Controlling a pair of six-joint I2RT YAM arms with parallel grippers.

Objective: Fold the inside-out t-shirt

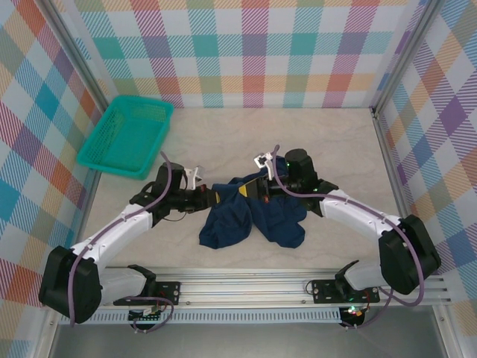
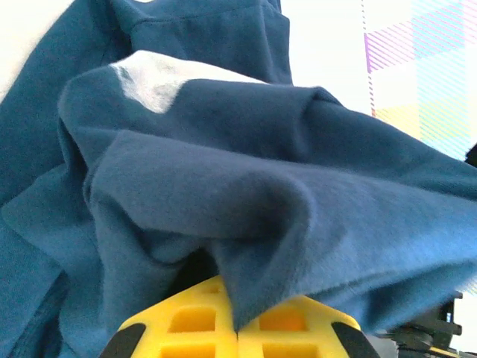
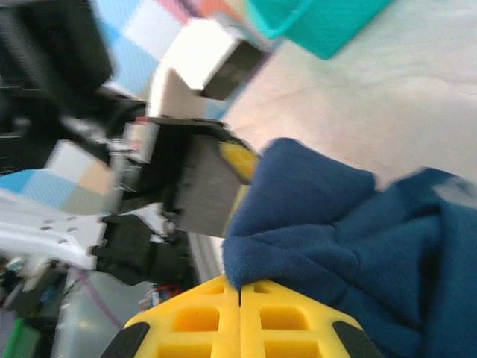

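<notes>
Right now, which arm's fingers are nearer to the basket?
Left. The left fingers clamp the shirt on its left side, toward the basket; the right fingers clamp it farther right, beyond them.

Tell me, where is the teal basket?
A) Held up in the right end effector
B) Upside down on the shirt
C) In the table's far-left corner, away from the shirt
C: the teal basket sits upright in the far-left corner of the table, well apart from the navy t-shirt bunched near the middle.
</notes>
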